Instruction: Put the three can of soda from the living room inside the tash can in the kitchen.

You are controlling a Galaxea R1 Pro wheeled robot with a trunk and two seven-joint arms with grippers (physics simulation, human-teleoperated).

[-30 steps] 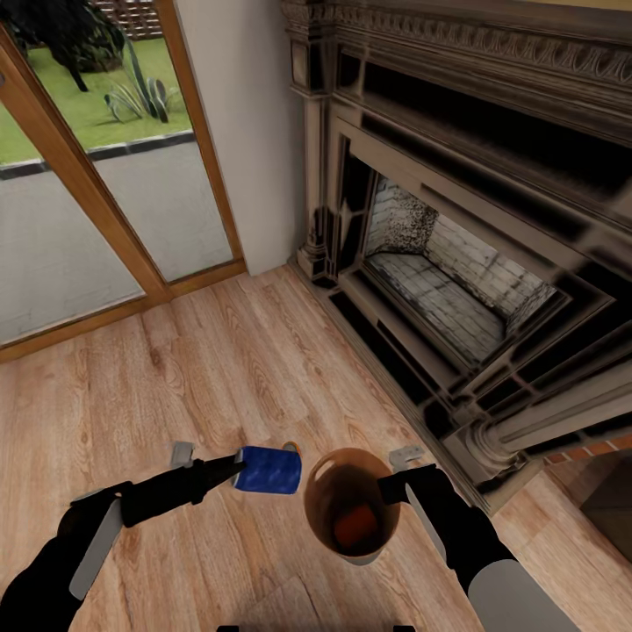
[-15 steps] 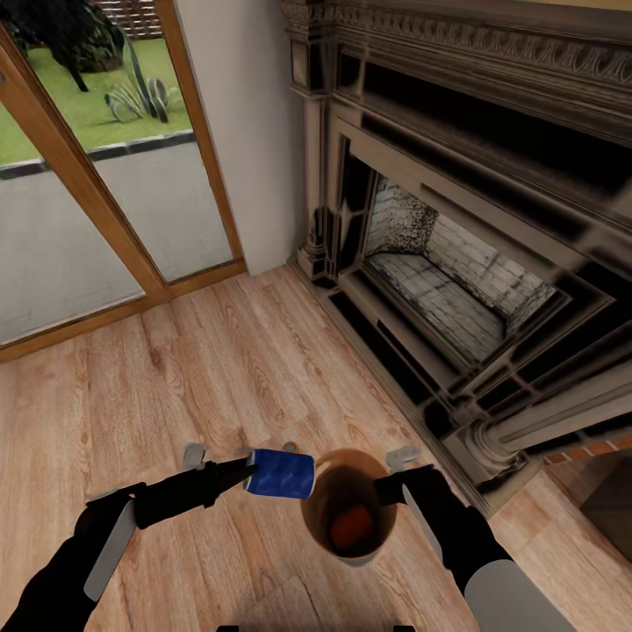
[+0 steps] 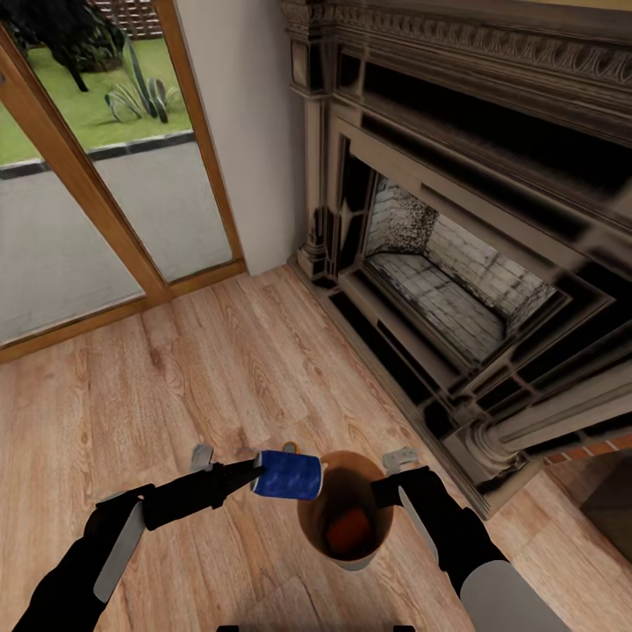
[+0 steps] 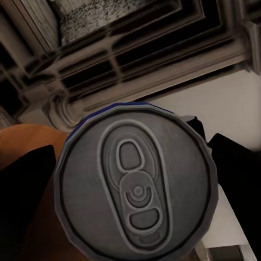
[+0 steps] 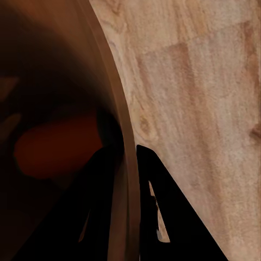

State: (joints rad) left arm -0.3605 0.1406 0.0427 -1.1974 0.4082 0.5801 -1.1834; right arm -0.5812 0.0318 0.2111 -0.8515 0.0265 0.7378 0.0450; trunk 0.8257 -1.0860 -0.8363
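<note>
Left hand (image 3: 256, 472) clamps the blue soda can (image 3: 290, 475) endwise beside the bin's rim. Right hand (image 5: 126, 157) pinches the bin (image 3: 338, 491) wall. The can is probably light, rigid and slick; a sidewall grip seems best.

Both arms reach forward and low. The left claw (image 3: 256, 471) is clamped on the blue can (image 3: 289, 475), held sideways; the right claw (image 3: 379, 488) pinches the bin's rim (image 3: 383, 518).
</note>
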